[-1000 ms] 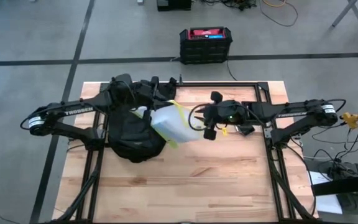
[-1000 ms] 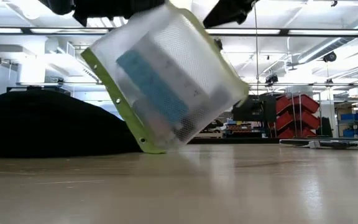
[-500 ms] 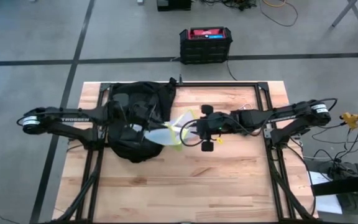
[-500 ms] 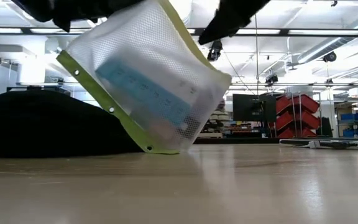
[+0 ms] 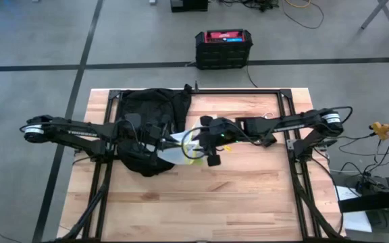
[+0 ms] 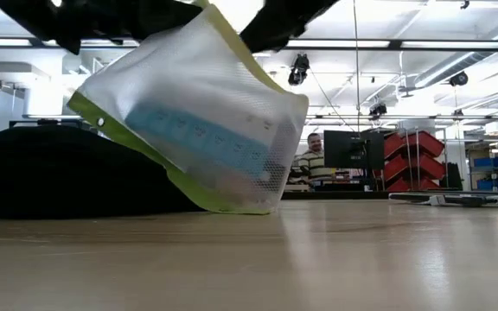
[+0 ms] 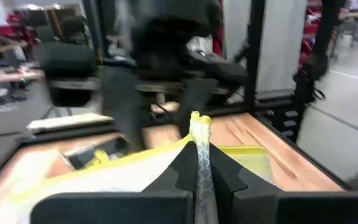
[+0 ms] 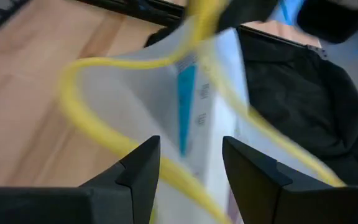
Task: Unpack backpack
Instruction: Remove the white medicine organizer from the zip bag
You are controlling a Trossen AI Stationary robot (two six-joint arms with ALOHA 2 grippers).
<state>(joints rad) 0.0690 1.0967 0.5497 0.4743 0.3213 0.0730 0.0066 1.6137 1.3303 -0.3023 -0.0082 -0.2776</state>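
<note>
The black backpack (image 5: 147,125) lies flat on the table's far left part, and shows as a dark mound (image 6: 50,173) in the low view. A white mesh pouch (image 6: 197,121) with a yellow-green border and a blue-and-white box inside hangs tilted beside the backpack's right side (image 5: 183,144). My left gripper (image 7: 202,177) is shut on the pouch. My right gripper (image 8: 191,168) comes from the table's right and is open, with the pouch's bordered edge (image 8: 185,74) running between its fingers. My left gripper pinches the pouch's mesh just below its yellow border (image 7: 197,127) between its two fingers, at the pouch's upper edge. The pouch hangs below, tilted, its lowest corner (image 6: 232,206) down at the table top. My right gripper straddles the pouch; I cannot tell whether it touches.
A black-and-red hard box (image 5: 223,48) stands on the floor beyond the table's far edge. A black metal frame (image 5: 286,108) runs along the table's far and right sides. Bare wood (image 5: 208,196) lies toward the near edge. A person (image 6: 316,154) sits far behind.
My left gripper has come down and toward the near right with the pouch, which has tipped flatter. My right gripper has moved toward the table's left, closing in on the pouch. The backpack now lies uncovered.
</note>
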